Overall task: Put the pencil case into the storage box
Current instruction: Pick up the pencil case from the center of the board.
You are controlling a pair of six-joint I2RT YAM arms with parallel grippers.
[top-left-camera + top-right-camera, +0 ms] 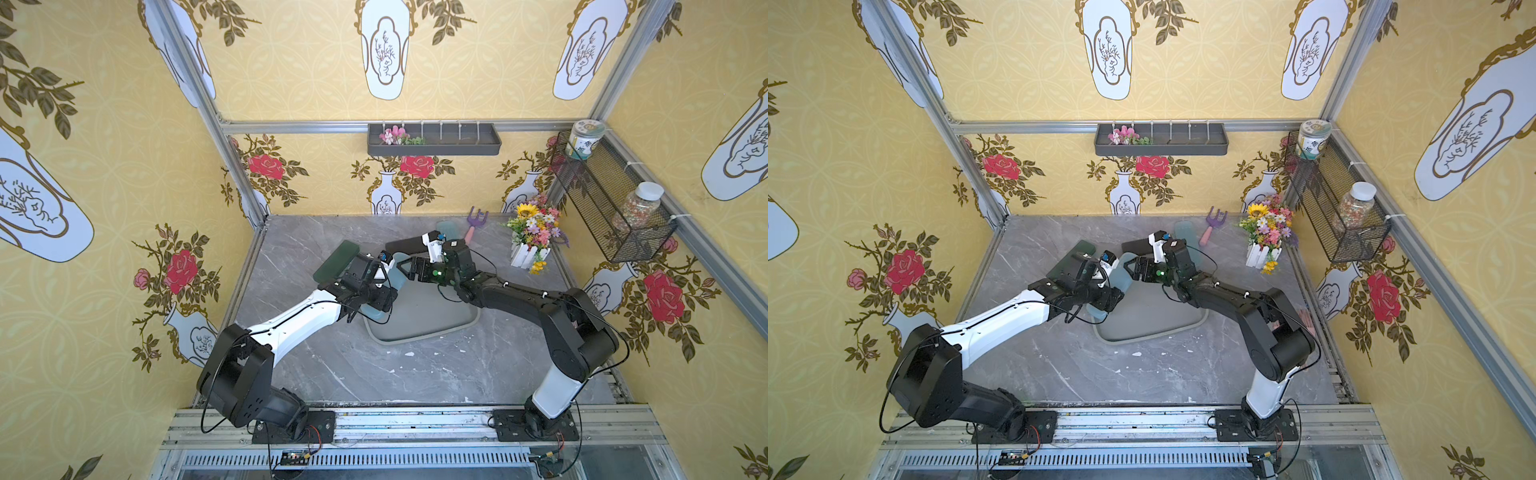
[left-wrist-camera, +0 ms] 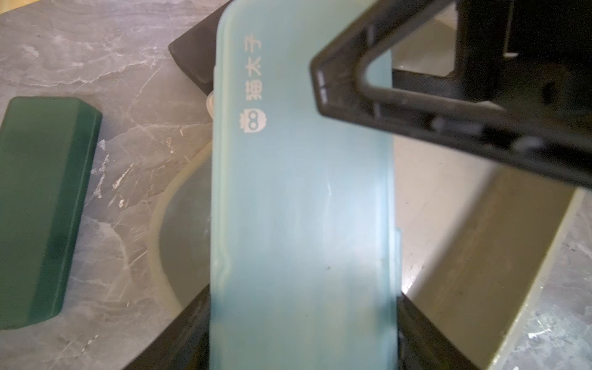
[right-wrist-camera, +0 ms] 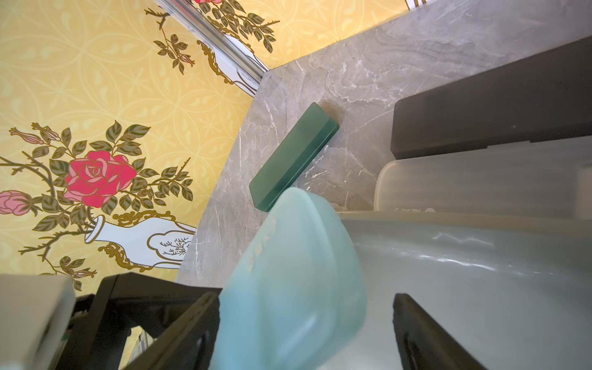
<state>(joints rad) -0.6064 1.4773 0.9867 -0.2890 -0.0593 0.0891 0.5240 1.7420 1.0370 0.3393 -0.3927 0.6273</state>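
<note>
Mounting rail [image 1: 415,424]: nearest to us, at the table's front edge, carrying both arm bases.
Table [image 1: 374,374]: grey marbled top, with a few white flecks in front of the box.
Storage box [image 1: 428,318]: grey-green tub lying mid-table between the two arms; we see bare floor in its near and right part.
Left gripper [image 2: 302,326]: clamped on the near end of the pencil case, one finger on each long side.
Pencil case [image 2: 301,192]: translucent light blue, with white printed characters and a small owl-like mark. It is held over the left side of the storage box, its far end pointing toward the black case.
Right gripper [image 1: 405,270]: jaws apart, straddling the far end of the pencil case. One finger seems to rest against it, though the wrist view is too blurred for us to be sure.
Green case [image 1: 336,262]: on the table left of the box, apart from it.
Black case [image 1: 405,245]: on the table beyond the box.
Rake [image 1: 476,224]: purple head, pink handle, near the back wall.
Flowers [image 1: 532,237]: mixed bouquet in a white picket pot, far right corner.
Shelf tray [image 1: 434,141]: dark grey, on the back wall, pink blossoms at its left end.
Mesh basket [image 1: 611,199]: black, on the right wall, holding two jars.
</note>
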